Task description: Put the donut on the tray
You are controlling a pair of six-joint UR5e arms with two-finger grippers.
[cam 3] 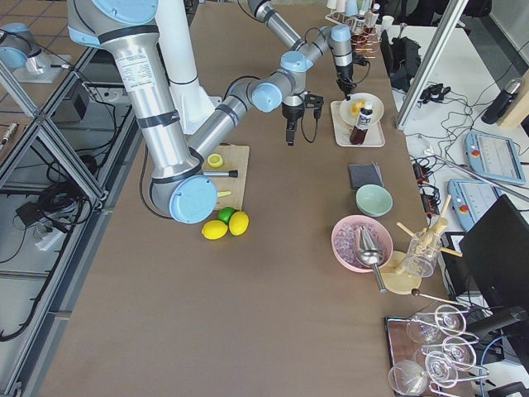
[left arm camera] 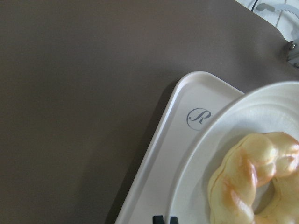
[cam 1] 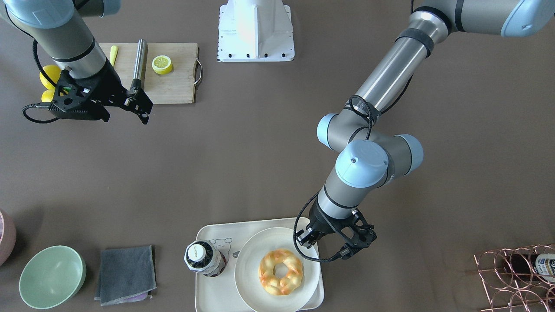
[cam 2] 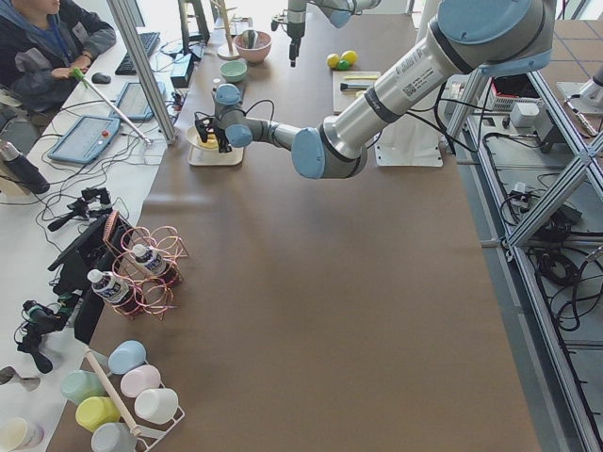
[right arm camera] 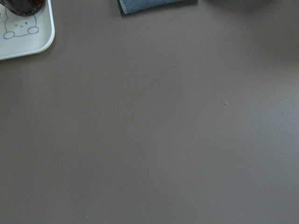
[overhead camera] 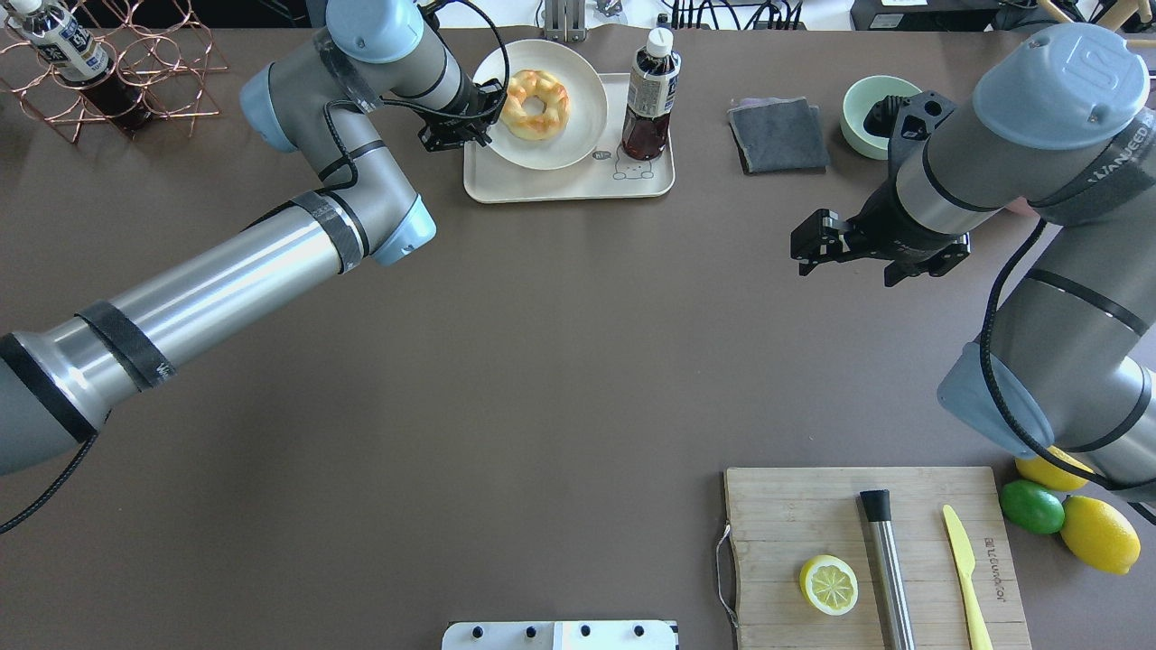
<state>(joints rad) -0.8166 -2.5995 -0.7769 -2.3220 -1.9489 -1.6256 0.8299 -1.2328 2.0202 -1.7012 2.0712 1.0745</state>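
The donut [overhead camera: 515, 113] is a glossy golden braided ring with orange patches. It lies on a round white plate [overhead camera: 587, 90] that sits on the cream tray [overhead camera: 560, 181]. The front-facing view also shows the donut [cam 1: 292, 277], the plate [cam 1: 251, 260] and the tray [cam 1: 208, 294]. My left gripper [overhead camera: 479, 117] is shut on the plate's left edge, just beside the donut. In the left wrist view its tips [left arm camera: 164, 219] hang over the tray [left arm camera: 182, 121], with the donut [left arm camera: 243, 172] to their right. My right gripper [overhead camera: 799, 246] looks open and empty, over bare table.
A dark drink bottle [overhead camera: 648, 99] stands on the tray beside the plate. A grey cloth [overhead camera: 777, 135] and a green bowl [overhead camera: 871, 104] lie to the right. A cutting board [overhead camera: 777, 515] holds a lemon half [overhead camera: 828, 584]. A copper wire rack [overhead camera: 117, 63] stands far left.
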